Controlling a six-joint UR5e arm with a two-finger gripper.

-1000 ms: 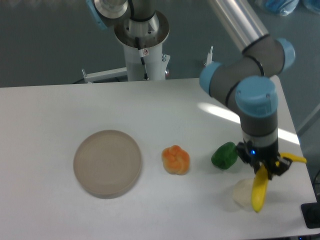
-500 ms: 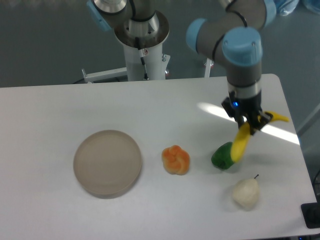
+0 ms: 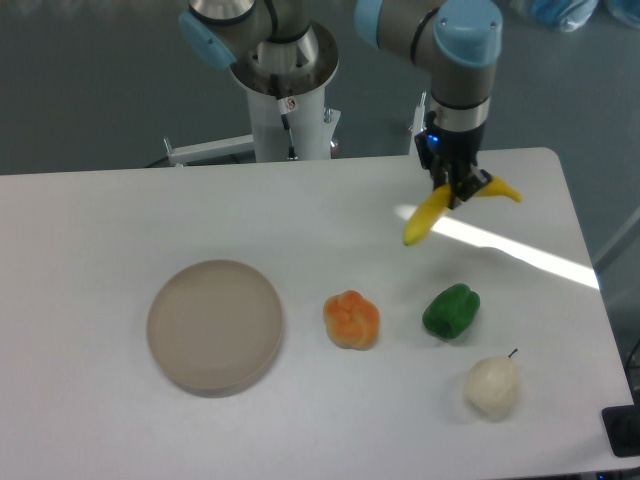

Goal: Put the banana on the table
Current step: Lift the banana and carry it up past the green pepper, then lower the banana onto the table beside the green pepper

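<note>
There the gripper [image 3: 457,190] pointed straight down, its jaws clenched on the banana [image 3: 432,211] near the fruit's middle. The banana hung in the air over the far right part of the table [image 3: 120,215], tilted so that one end dipped down to the left and the other stuck out to the right past the fingers. It touched nothing but the gripper, and the tabletop showed white beneath it, crossed by a bright streak of light running off toward the right edge.

Below it, nearer the camera, the green pepper [image 3: 451,310] lay on the table, well apart from the banana. The orange pepper [image 3: 352,319] sat to the left of the green one, with a clear gap between them. The pear [image 3: 492,385] rested near the front right corner, stem up and leaning right, just beyond the green pepper toward the camera. The plate [image 3: 215,326] lay flat on the left half of the table, near the orange pepper but not touching it.

The arm [image 3: 455,55] came in from the upper part of the picture, its blue-capped joint directly above the gripper. The robot's base post [image 3: 288,95] stood behind the table's far edge, to the left of the gripper.
</note>
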